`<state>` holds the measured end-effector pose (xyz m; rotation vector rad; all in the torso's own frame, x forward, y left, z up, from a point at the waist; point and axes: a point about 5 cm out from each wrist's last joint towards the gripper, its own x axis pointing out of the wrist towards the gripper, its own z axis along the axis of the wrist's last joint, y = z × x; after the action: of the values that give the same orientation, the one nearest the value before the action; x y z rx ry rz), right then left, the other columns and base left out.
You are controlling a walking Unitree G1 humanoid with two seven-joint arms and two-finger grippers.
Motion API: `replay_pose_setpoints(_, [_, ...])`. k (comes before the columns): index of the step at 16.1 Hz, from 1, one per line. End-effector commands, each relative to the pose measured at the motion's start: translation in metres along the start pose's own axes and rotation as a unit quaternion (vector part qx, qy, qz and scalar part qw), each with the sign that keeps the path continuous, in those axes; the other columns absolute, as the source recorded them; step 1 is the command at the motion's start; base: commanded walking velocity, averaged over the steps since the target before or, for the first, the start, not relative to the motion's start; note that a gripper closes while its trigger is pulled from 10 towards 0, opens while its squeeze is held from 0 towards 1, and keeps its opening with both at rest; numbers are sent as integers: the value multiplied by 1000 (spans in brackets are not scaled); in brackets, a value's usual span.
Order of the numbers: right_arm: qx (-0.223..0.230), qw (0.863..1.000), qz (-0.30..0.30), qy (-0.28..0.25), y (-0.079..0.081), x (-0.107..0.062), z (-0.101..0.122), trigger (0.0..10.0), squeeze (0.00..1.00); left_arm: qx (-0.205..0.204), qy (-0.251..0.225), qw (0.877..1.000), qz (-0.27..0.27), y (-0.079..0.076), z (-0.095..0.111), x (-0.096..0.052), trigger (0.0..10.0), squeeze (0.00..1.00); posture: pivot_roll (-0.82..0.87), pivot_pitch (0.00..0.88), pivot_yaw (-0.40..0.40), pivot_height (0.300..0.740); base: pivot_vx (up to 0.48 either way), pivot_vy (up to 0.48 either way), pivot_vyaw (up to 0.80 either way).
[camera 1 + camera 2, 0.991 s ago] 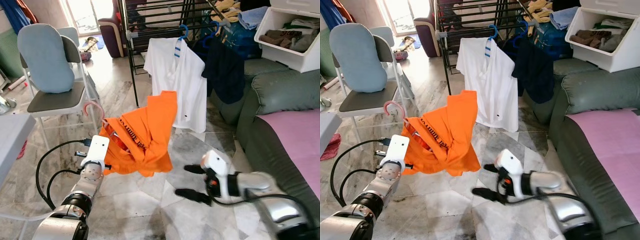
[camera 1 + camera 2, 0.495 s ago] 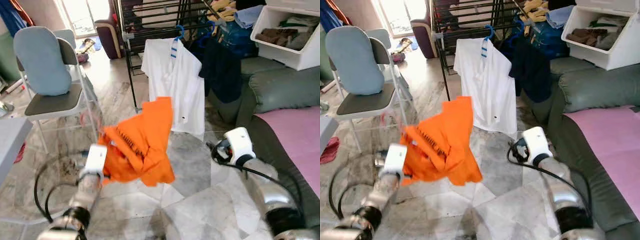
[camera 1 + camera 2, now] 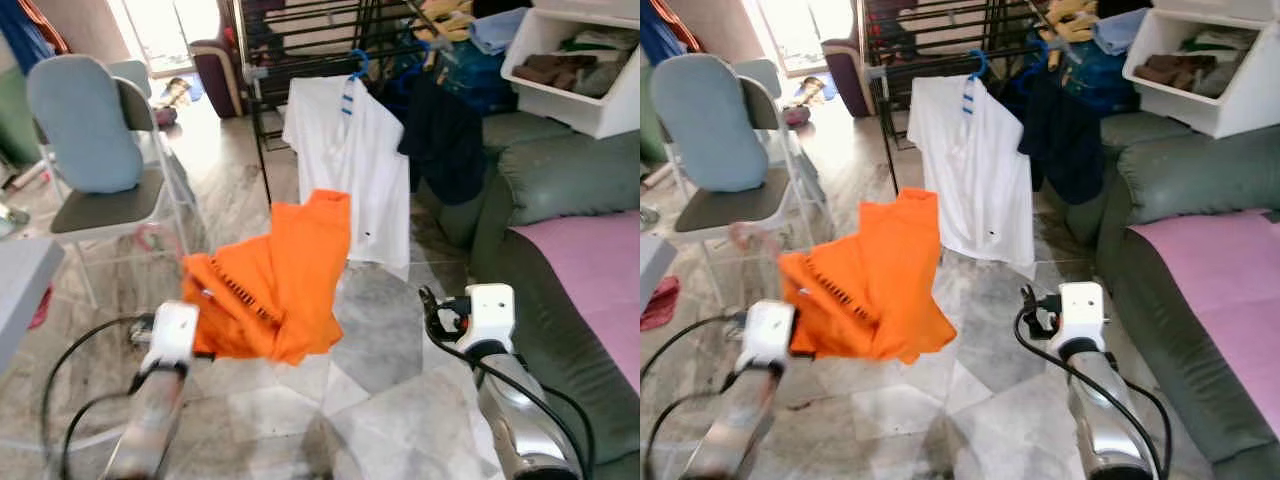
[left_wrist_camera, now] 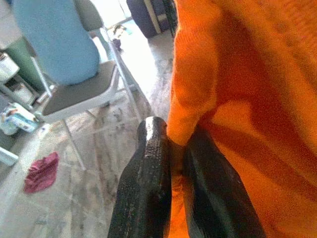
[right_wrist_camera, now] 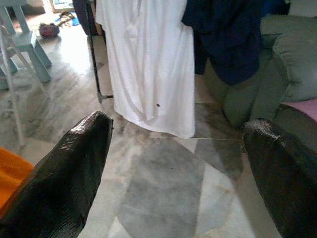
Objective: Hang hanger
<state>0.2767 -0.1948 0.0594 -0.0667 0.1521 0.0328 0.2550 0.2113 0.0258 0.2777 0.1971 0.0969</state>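
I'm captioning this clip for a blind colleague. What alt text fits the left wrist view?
The left hand pinches a fold of an orange shirt between its two black fingers. Beyond it stand a folding chair with a blue cushion on a marble floor, and a red rag lying on it.

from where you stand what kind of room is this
Probably a living room used for drying laundry: a black drying rack with a white shirt hanging on it, a grey-green sofa, and a folding chair on a marble floor.
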Motion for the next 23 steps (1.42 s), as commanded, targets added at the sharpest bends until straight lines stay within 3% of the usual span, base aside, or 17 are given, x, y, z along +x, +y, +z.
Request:
replay_pose_setpoints(1, [10,1000,-2,-10,-2,-2,6,10000,0,18,-24,999,20,14,9,-6,6863,0,-109,0,39,740,0,0,0])
replay_pose_setpoints(3, [24,1000,-1,-3,3,-11,2,10000,0,9,24,997,73,30,-14,-35,10000,0,-87,0,24,740,0,0,0])
replay_pose_setpoints(6, [31,999,16,1,14,-12,-1,10000,0,24,29,995,90,32,-13,-41,10000,0,-65,0,12,740,0,0,0])
replay_pose_setpoints(8, [27,999,35,1,21,-5,3,10000,0,54,34,995,74,25,-15,-32,10000,0,-60,0,7,740,0,0,0])
replay_pose_setpoints(10, [17,999,40,-9,23,1,10,10000,0,57,46,995,72,21,-17,-25,10000,0,-86,0,25,740,0,0,0])
replay_pose_setpoints(14, [10,999,36,-15,20,-3,12,10000,0,73,25,996,51,8,-7,-16,10000,0,-119,0,45,740,0,0,0])
replay_pose_setpoints(17, [8,999,39,-9,21,-6,8,10000,0,62,16,997,46,4,2,-7,10000,0,-125,0,53,740,0,0,800])
replay_pose_setpoints(23, [6,998,63,-19,31,2,15,10000,0,48,3,997,59,2,13,-3,10000,0,-104,0,40,740,0,0,800])
